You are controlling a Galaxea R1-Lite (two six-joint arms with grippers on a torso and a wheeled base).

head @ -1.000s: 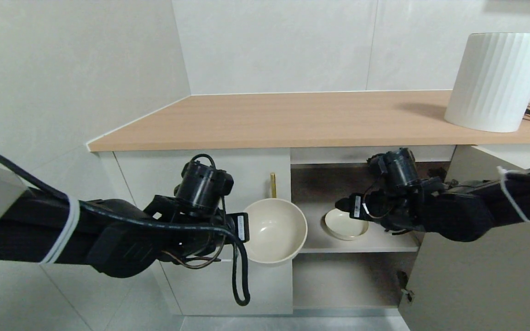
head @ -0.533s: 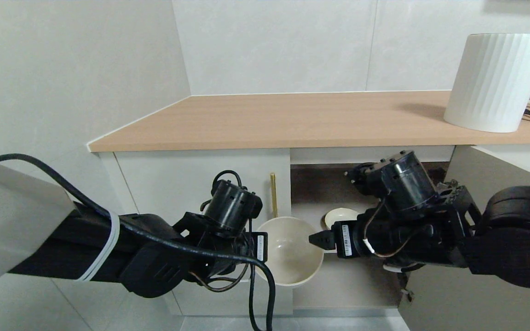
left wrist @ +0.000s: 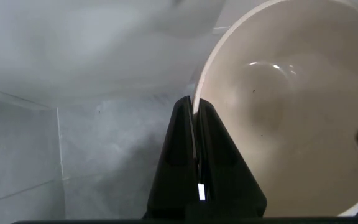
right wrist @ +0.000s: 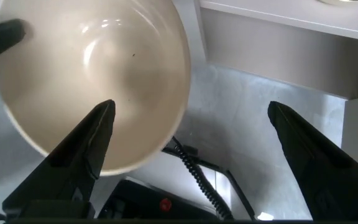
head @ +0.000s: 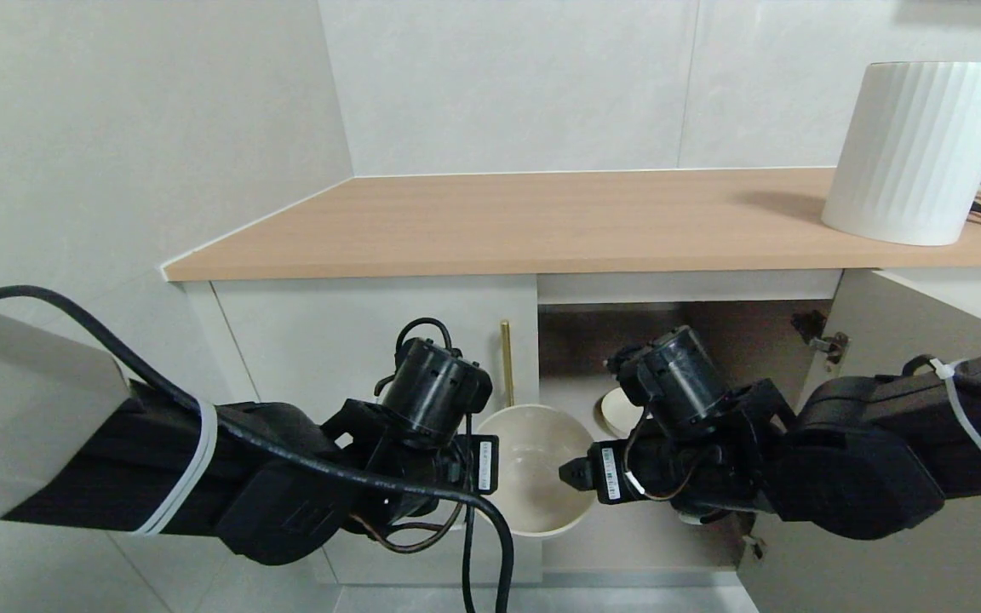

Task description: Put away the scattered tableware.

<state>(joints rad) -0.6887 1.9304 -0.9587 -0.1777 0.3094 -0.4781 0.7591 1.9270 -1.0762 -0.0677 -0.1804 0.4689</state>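
In the head view, the left gripper (head: pixel 487 464) is shut on the near-left rim of the cream bowl (head: pixel 533 485) and holds it in the air, in front of the open cabinet and lower than the cabinet shelf (head: pixel 571 393). The bowl's mouth is tipped up towards the camera. A grip on the thin rim leaves the rest of the bowl free for the other arm. The right gripper (head: pixel 577 473) is at the opposite side of the rim. We judge that a handover is being prepared, because the right arm is the one in front of the opening. A small dish (head: pixel 612 409) already lies on the shelf behind, so the bowl probably belongs there too. The wooden countertop (head: pixel 542 221) carries a white ribbed container (head: pixel 920 149) at its right end, well apart from the work

In the left wrist view, the two dark fingers (left wrist: pixel 180 140) are pressed together with the rim between them, one outside the wall and one inside. The tip of the other gripper shows at the far side of the bowl

In the right wrist view, the right gripper's jaws are wide open and hold nothing. One finger (right wrist: pixel 89 146) hangs over the bowl's hollow and the other is outside it, so the rim passes between them. We cannot tell whether either finger touches the bowl. If they close here, they should catch the wall
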